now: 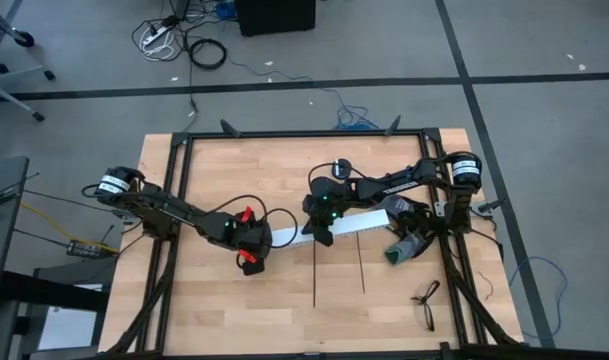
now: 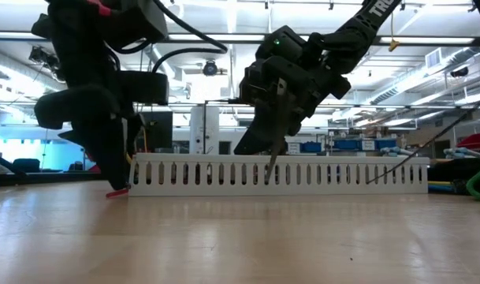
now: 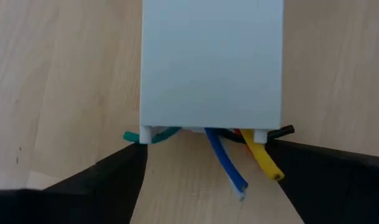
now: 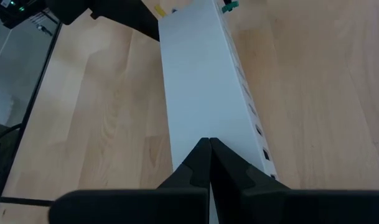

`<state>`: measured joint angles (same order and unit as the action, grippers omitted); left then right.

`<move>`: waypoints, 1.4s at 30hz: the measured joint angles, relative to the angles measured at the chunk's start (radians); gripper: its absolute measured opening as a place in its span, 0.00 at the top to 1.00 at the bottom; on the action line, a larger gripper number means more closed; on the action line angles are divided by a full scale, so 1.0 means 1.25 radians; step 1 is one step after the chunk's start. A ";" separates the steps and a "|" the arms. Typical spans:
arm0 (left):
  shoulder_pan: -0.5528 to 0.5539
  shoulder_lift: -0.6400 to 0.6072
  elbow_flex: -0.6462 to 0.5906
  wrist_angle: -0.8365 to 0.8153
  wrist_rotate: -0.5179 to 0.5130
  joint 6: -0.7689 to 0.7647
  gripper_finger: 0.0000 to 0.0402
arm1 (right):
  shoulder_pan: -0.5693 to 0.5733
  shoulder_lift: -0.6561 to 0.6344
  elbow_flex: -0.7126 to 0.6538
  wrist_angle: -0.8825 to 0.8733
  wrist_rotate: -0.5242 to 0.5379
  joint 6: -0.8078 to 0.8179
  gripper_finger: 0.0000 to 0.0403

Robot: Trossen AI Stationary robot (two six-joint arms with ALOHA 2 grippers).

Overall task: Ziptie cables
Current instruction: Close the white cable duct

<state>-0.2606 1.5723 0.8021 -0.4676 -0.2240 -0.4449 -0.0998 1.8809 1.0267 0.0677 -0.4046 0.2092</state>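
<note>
Channel: a long white slotted plastic channel [image 1: 336, 228] lies flat across the middle of the light wooden table [image 1: 284, 300], its left end by the left hand.
Channel contents: thin coloured wires [image 3: 239, 158] run inside it; blue, yellow, green, orange and black ends stick out of its left end onto the table.
Left hand: the left hand [image 3: 208, 180] sits low at the channel's left end, fingers spread wide on either side of the wire ends, grasping nothing.
Right hand: the right hand [image 4: 209, 146] is clenched tight, fingertips together, pressing on top of the channel partway along it.
Zipties: two thin straight black plastic strips [image 1: 338, 270] lie side by side on the table, near side of the channel, apart from both hands.
Other: a pair of dark glasses [image 1: 425, 297] lies near the table's right near corner; a teal cloth-like item [image 1: 402, 248] sits by the right arm's base.
</note>
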 joint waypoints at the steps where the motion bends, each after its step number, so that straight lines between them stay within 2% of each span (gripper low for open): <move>1: 0.000 0.000 0.000 0.007 -0.005 0.005 0.19 | 0.000 0.000 0.000 -0.001 -0.001 0.000 1.00; 8: 0.000 0.001 0.000 0.026 -0.021 0.038 0.11 | 0.000 0.000 0.000 -0.002 -0.006 0.000 1.00; 13: 0.000 0.001 0.000 0.049 -0.027 0.037 0.08 | 0.000 0.000 0.000 -0.002 -0.006 -0.001 1.00; 18: 0.000 0.001 0.000 0.095 -0.032 0.053 0.09 | 0.000 0.000 0.000 -0.001 -0.007 -0.002 1.00; 26: 0.000 0.001 0.000 0.034 -0.014 0.055 0.12 | 0.000 0.000 0.000 -0.001 -0.008 -0.002 1.00; 42: 0.000 0.001 0.000 0.043 0.013 0.053 0.15 | 0.000 0.000 0.000 -0.001 -0.007 -0.005 1.00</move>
<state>-0.2607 1.5730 0.8021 -0.4137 -0.2078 -0.3782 -0.0998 1.8805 1.0264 0.0667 -0.4137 0.2035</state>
